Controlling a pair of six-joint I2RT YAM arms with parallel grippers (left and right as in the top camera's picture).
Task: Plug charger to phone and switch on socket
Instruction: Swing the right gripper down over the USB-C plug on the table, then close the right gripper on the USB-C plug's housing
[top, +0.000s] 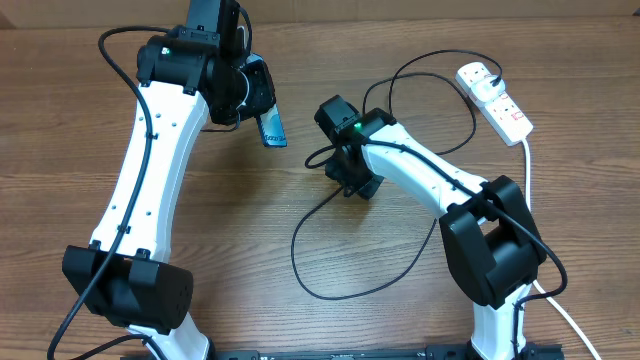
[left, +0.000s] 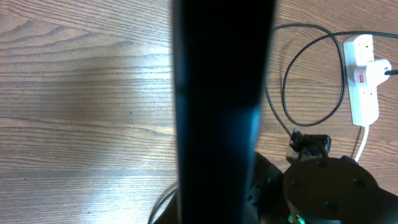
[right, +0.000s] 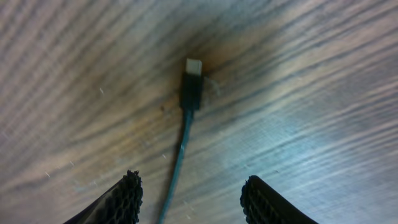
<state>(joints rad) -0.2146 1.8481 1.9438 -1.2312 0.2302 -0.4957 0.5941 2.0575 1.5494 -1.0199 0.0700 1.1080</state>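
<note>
In the right wrist view we see the charger (right: 183, 146) lying on the table (right: 311, 93) straight ahead of the right jaws. Its connector tip (right: 193, 79) sits in the upper middle of the frame. From there the cable runs down, leaning slightly left, and passes between the two pads (right: 124, 199). Its long axis thus follows the line of reach, across the closing direction. The right jaws stand partly open around the cable; neither pad touches it, so they hold nothing. We judge the coming grasp turns on this: the tip lies beyond the pads, so closing here would take the cable behind the connector, not the connector itself.

The left jaws are shut on the phone (top: 270, 127) at the upper middle-left of the overhead view. Its free end points to the lower right, toward the right arm (top: 420, 175), which is the nearer to the charger. The socket (top: 497, 100) lies at the upper right, well apart from both sets of jaws.

Dark writing on the phone's pale blue screen is too small to read. The socket shows only red marks, no legible text.
</note>
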